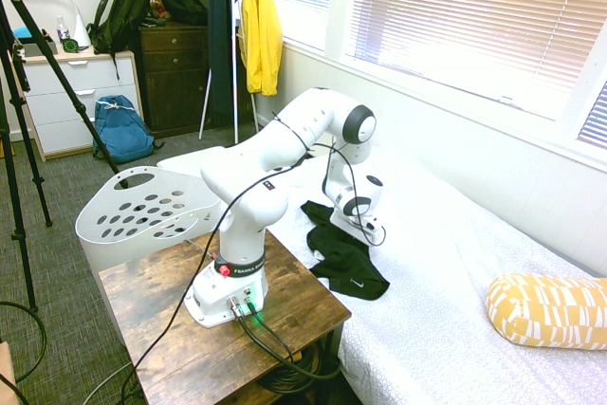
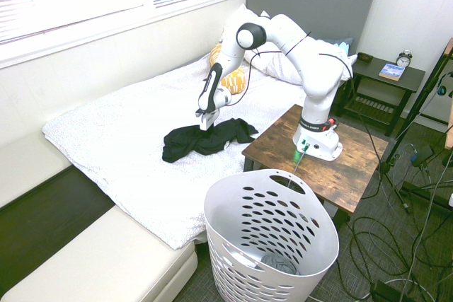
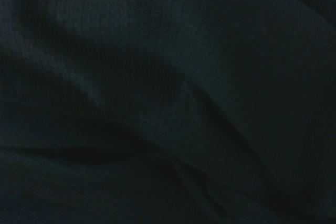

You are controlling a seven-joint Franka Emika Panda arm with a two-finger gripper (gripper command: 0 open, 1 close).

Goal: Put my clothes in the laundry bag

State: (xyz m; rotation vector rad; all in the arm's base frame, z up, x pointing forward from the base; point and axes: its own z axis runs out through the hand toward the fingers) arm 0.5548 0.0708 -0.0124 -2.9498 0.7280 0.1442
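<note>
My gripper [image 2: 204,126] points straight down onto the clothes [image 2: 202,141], its jaws closed, pinching the black fabric; the clothes lie crumpled on the white bed [image 2: 120,139], near the edge beside the wooden table [image 2: 283,150]; dark folds fill my wrist view; a small white logo shows near the hem; the basket [image 2: 272,235] stands on the floor, just beyond the table, well apart from the clothes.

Bedrm: white bed [image 2: 120,139], blinds [image 1: 455,16] bright, grey carpet [image 1: 57,234], dk dresser [image 1: 175,73].
</note>
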